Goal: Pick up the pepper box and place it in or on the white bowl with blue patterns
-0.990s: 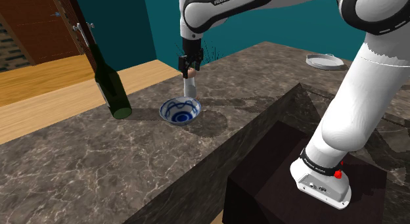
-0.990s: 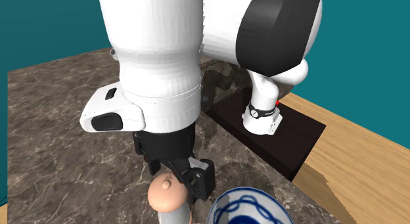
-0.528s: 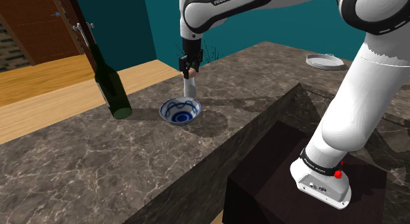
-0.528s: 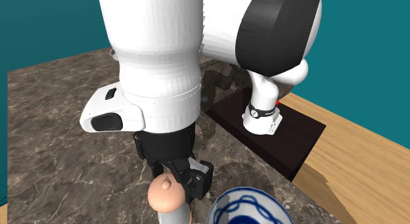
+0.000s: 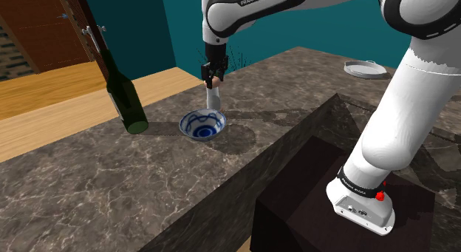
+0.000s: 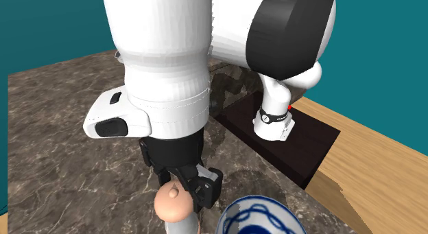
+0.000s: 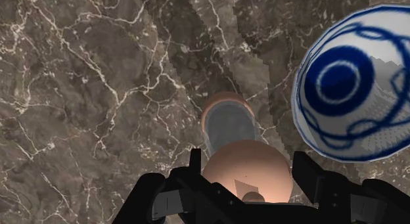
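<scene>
Narrowed since a second ago, my tool point(image 5: 212, 75) seems clamped on the cap of the pepper mill point(image 5: 214, 100), holding it upright for lifting.

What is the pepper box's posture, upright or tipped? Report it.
Upright: the pepper box stands vertical on the counter beside the bowl, round cap up under the gripper.

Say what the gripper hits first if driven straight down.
Likely the pepper box: its rounded top sits clasped between the fingers of the gripper, under the hand. The counter lies below that.
</scene>
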### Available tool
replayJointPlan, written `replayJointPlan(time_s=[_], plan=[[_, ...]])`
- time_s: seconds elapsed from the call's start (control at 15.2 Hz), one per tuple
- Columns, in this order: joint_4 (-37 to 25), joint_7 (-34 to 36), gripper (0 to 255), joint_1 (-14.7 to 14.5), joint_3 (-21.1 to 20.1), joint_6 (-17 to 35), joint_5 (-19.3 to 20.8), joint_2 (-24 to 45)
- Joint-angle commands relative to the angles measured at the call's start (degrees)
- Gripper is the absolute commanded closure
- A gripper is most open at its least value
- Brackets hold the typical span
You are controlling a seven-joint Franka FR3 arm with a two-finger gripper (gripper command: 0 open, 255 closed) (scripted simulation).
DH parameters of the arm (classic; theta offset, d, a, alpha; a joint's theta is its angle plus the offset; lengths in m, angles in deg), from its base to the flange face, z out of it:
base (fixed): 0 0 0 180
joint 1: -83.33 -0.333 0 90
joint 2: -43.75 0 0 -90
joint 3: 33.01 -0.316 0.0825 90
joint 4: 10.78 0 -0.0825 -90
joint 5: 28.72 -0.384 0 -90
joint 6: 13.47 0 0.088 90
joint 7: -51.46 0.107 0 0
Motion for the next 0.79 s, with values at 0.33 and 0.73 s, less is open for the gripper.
replayJointPlan(time_s=[0.33,0.73], plan=[[-4.1,0.0,255,0.0,0.0,-4.5,-0.1,-0.4],[-8.7,0.0,255,0.0,0.0,-9.2,-0.1,-0.4]])
